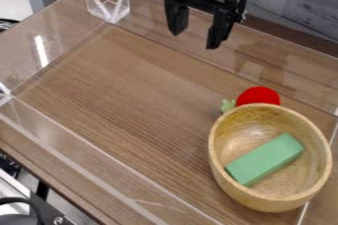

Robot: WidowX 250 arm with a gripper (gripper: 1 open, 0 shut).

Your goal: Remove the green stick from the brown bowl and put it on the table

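The gripper [196,29] is seen at the upper centre of the frame, its jaws spread wide and nothing held between them. The green stick [264,159] is found lying flat inside the brown bowl [232,127], which is placed at the lower right on the table [126,101]. A red ball [258,97] is seen just behind the bowl's far rim. Low clear walls [73,32] are set round the tabletop.
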